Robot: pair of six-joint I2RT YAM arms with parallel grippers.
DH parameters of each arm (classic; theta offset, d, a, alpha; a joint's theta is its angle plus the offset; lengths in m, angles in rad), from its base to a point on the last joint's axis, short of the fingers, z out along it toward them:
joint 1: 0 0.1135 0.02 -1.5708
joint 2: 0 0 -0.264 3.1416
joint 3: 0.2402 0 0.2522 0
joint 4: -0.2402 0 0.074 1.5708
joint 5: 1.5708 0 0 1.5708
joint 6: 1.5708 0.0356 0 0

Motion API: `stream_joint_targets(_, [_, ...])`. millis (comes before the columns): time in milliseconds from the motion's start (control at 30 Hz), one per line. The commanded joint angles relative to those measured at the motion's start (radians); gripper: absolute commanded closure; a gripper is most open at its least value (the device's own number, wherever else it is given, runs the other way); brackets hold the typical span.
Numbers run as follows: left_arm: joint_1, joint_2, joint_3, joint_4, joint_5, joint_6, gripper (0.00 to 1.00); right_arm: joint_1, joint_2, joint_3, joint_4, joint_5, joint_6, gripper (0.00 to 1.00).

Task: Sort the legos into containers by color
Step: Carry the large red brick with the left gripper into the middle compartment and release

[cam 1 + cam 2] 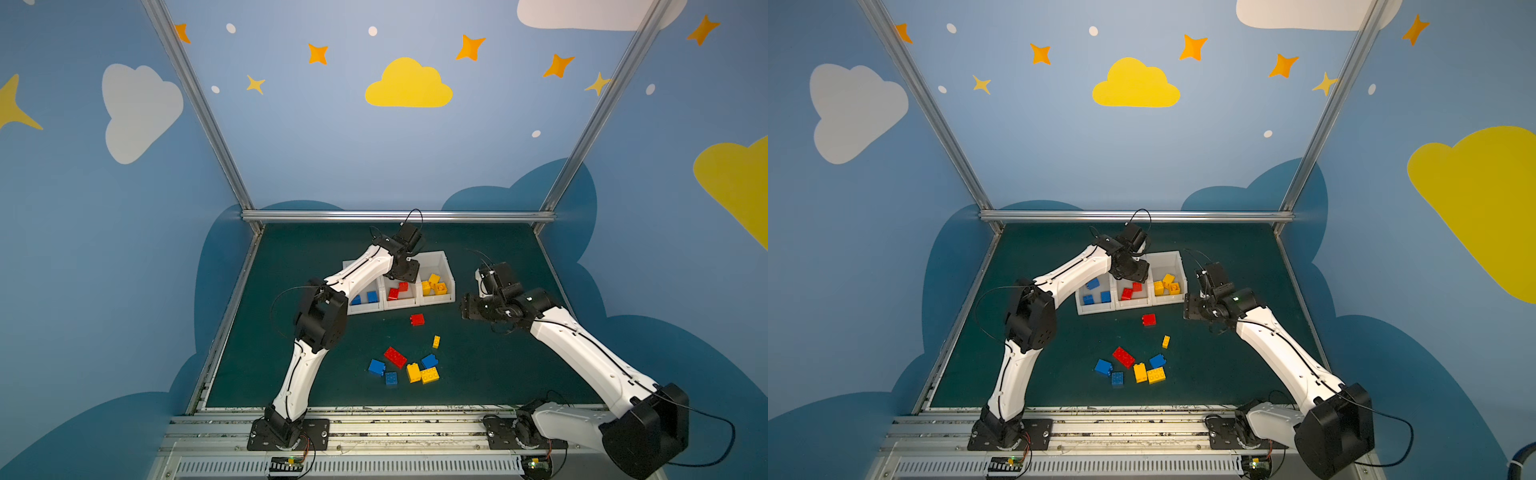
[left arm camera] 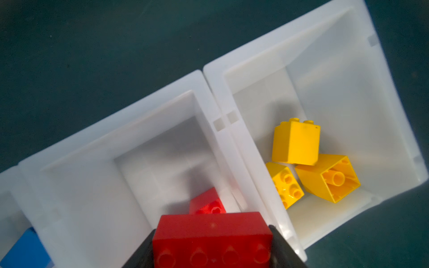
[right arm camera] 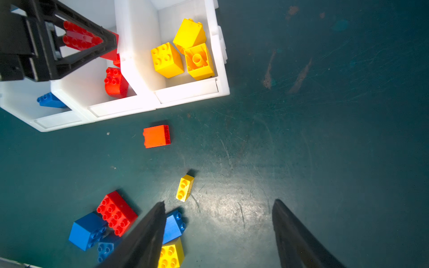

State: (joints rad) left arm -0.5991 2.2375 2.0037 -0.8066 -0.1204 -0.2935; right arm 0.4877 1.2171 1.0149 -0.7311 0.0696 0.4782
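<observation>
While the left pincer [image 2: 211, 232] pinches a partly cropped red brick [image 2: 212, 239], the right pincer [image 3: 219, 201] gapes.

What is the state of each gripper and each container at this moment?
left gripper: shut on a red brick, over the red container
right gripper: open, empty, above the table
blue container: holds blue bricks only
red container: holds red bricks only
yellow container: holds three yellow bricks
loose bricks: eight lie unsorted on the table
</observation>
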Motion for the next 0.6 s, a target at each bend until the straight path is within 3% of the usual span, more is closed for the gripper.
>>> stream_joint_targets(0, [0.006, -0.038, -0.021, -0.005, -0.016, -0.004, 0.30, -0.002, -0.019, -0.007, -0.011, -0.007, 0.039, 0.27])
stream_joint_targets(567, [0.029, -0.207, -0.184, 0.070, -0.025, -0.024, 0.23, -0.003, -0.022, -0.025, 0.009, -0.047, 0.033, 0.27])
